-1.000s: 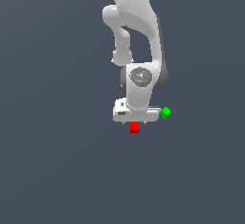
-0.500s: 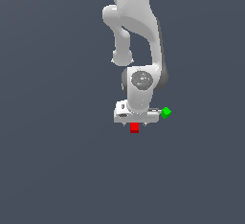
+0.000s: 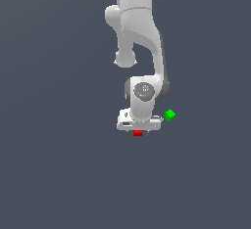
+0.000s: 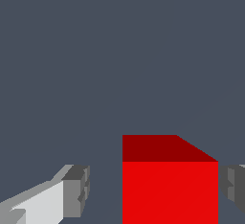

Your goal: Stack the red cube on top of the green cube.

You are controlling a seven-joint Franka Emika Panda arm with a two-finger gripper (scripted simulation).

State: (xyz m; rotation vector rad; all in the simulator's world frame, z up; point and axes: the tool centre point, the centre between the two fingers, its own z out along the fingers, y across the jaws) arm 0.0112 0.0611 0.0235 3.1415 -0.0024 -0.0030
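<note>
The red cube (image 4: 170,189) sits on the dark grey floor between my two fingers in the wrist view. One finger (image 4: 76,192) stands apart from it, and the other finger (image 4: 234,184) is very close to its opposite side. My gripper (image 4: 155,192) is open around the cube. In the exterior view the white hand (image 3: 139,121) is low over the red cube (image 3: 138,133), and only a strip of the cube shows below it. The green cube (image 3: 169,115) lies on the floor just to the exterior view's right of the hand, apart from it.
The white arm (image 3: 139,37) rises above the hand. The flat dark grey floor (image 3: 59,164) lies all around.
The hand has come down over the red cube, so its fingers now straddle it and less of the cube shows. Neither cube has moved.
</note>
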